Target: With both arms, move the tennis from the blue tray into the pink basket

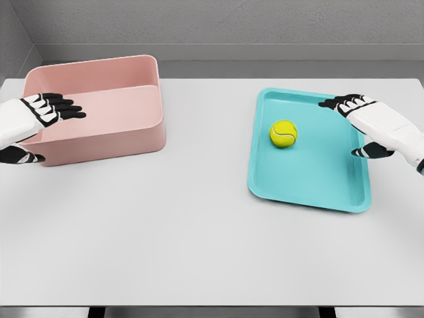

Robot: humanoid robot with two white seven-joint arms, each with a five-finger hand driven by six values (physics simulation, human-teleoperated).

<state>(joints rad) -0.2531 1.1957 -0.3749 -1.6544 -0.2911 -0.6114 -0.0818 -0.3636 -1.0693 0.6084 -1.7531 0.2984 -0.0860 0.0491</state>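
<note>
Left hand [41, 112] hovers at nine o'clock, fingers spread and empty, over the pink basket [126, 136]. Across the desk [199, 232], the tennis ball [283, 133] sits in the blue tray [305, 189] at three o'clock; right hand [371, 126], spread, beside it. Reach phase: next, close on the ball. No readable writing.
</note>
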